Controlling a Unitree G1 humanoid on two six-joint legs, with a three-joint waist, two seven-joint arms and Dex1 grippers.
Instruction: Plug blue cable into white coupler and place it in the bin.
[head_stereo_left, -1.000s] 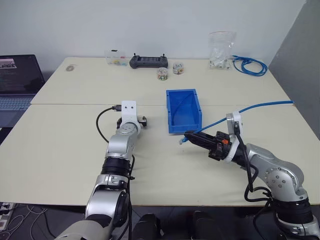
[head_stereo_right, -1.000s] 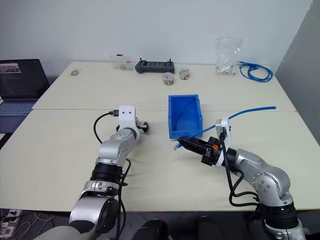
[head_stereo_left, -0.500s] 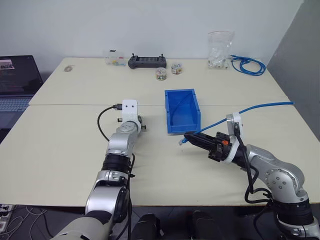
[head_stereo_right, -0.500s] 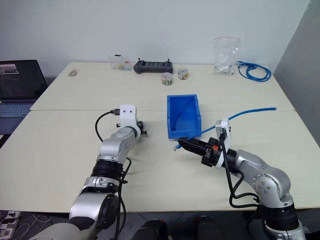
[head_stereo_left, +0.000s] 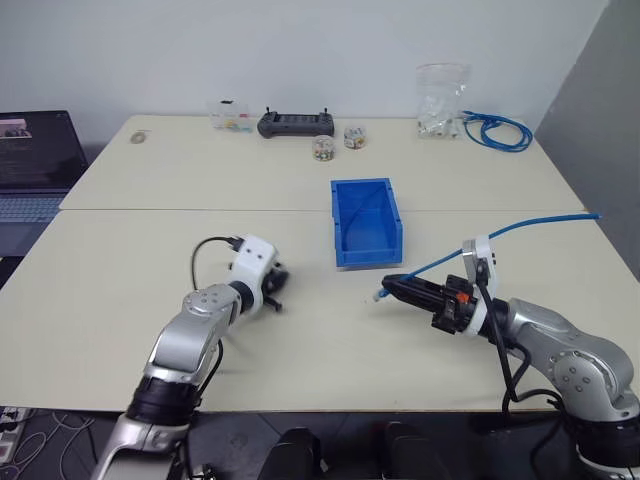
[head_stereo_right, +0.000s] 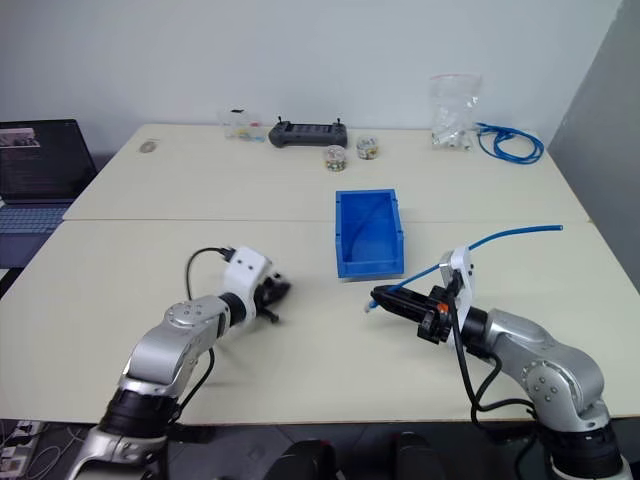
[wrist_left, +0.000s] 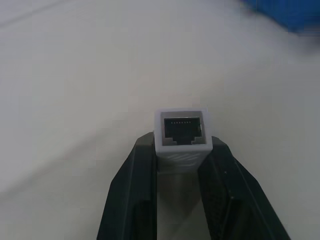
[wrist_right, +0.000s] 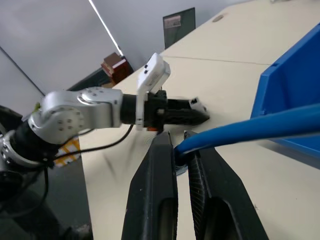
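The white coupler (wrist_left: 182, 131) is pinched between the two black fingers of my left gripper (head_stereo_left: 276, 286), its dark socket facing outward, just above the table near the front left. My right gripper (head_stereo_left: 392, 289) is shut on the blue cable (head_stereo_left: 520, 229) close to its end. The cable's small plug (head_stereo_left: 378, 296) sticks out past the fingertips toward the left gripper, and the rest of the cable trails off to the right. In the right wrist view the coupler (wrist_right: 198, 104) shows beyond the cable (wrist_right: 260, 125), with a gap between them. The blue bin (head_stereo_left: 366, 257) stands behind both grippers at mid-table.
Along the far edge are a black controller (head_stereo_left: 297, 123), two small jars (head_stereo_left: 322, 147), a clear box (head_stereo_left: 231, 115), a plastic bag (head_stereo_left: 440, 100) and a coiled blue cable bundle (head_stereo_left: 495, 130). A laptop (head_stereo_left: 30, 160) sits off the table's left side.
My left gripper has shut on the coupler, drawn back toward the table's front edge and swung to point right, at the cable end. The right gripper has barely shifted.
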